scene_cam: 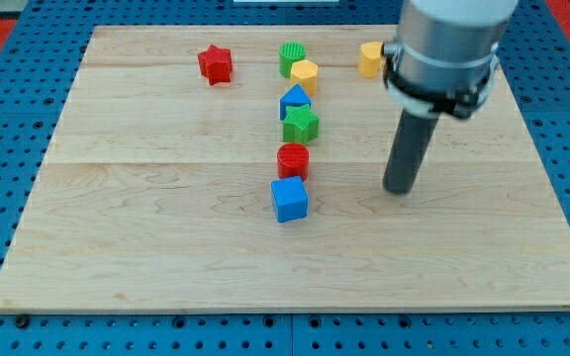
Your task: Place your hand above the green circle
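Observation:
The green circle (291,56) stands near the view's top, just left of centre, with a yellow hexagon (305,74) touching its lower right. Below them runs a column: a blue triangle-like block (294,100), a green star (301,124), a red cylinder (293,160) and a blue cube (289,199). My tip (399,189) rests on the board well to the right of this column, level with the blue cube and far below and right of the green circle.
A red star (215,64) lies at the top left. A yellow block (369,59) at the top right is partly hidden by the arm's grey body (448,49). The wooden board (117,237) sits on a blue pegboard.

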